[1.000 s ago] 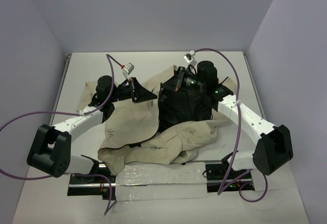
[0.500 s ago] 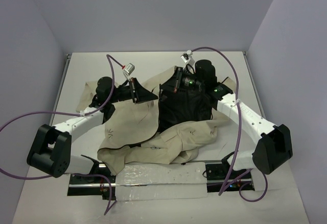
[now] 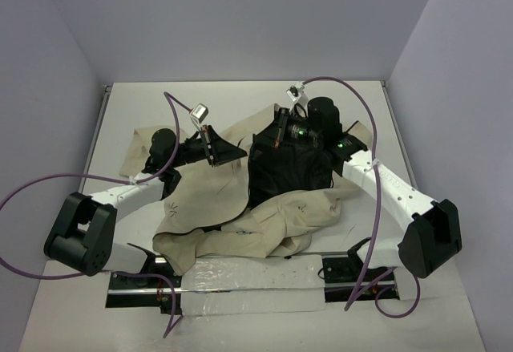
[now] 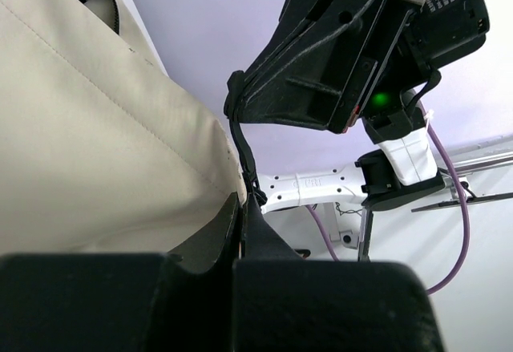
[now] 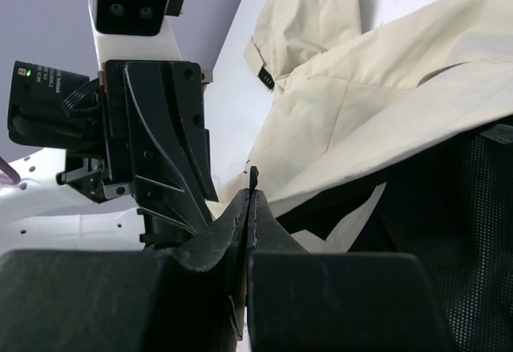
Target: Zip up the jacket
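Observation:
The beige jacket [image 3: 200,200] lies rumpled across the table with its black lining [image 3: 288,167] showing in the middle. My left gripper [image 3: 215,145] is raised over the left front panel. In the left wrist view it [image 4: 243,201] is shut on the jacket [image 4: 96,143] at its dark zipper edge [image 4: 244,155]. My right gripper [image 3: 278,131] is just to the right, above the lining. In the right wrist view it [image 5: 252,193] is shut on a thin dark tab [image 5: 253,174] at the jacket's [image 5: 385,87] front edge. The two grippers face each other closely.
A star-like mark [image 3: 172,206] shows on the left panel. A sleeve [image 3: 264,232] is folded across the near side. A shiny strip [image 3: 248,276] runs between the arm bases. Purple cables [image 3: 32,188] loop beside both arms. Grey walls [image 3: 240,15] enclose the white table [image 3: 240,99].
Both grippers keep their hold. The left arm's wrist has shifted slightly, and the right wrist has wobbled a little; the jacket lies much as before.

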`<state>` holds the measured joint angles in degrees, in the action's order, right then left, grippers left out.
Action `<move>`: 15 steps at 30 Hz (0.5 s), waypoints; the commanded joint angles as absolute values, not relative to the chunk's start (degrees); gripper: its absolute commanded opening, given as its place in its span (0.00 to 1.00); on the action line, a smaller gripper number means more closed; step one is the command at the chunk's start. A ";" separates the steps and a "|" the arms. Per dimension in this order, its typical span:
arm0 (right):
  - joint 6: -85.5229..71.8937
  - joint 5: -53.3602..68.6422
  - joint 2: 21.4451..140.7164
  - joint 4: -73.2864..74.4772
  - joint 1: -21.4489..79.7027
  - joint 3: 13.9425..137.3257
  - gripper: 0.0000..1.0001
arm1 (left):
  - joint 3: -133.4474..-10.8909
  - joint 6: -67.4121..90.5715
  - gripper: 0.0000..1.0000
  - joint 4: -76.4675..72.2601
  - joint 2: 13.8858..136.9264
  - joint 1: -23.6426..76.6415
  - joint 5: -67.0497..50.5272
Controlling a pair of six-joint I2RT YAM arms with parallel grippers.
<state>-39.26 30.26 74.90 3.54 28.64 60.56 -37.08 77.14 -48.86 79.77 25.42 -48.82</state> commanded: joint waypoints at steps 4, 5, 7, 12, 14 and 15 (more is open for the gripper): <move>-37.82 25.16 70.42 1.62 28.48 59.87 0.00 | -39.06 76.52 0.00 -53.44 79.53 25.72 -52.99; -37.60 24.68 70.62 1.96 28.48 60.06 0.00 | -39.10 76.78 0.00 -53.78 79.63 25.67 -53.36; -37.30 24.43 71.20 2.42 28.48 60.57 0.00 | -39.02 77.54 0.00 -55.05 79.68 25.75 -53.63; -37.11 24.55 72.37 2.41 28.48 61.07 0.00 | -38.09 80.43 0.00 -59.71 79.58 25.75 -53.62; -37.28 24.66 72.09 2.13 28.48 60.82 0.00 | -37.60 81.59 0.00 -61.53 79.45 25.75 -53.02; -37.63 24.90 71.80 1.84 28.45 60.41 0.00 | -37.49 82.03 0.00 -62.12 79.50 25.75 -52.71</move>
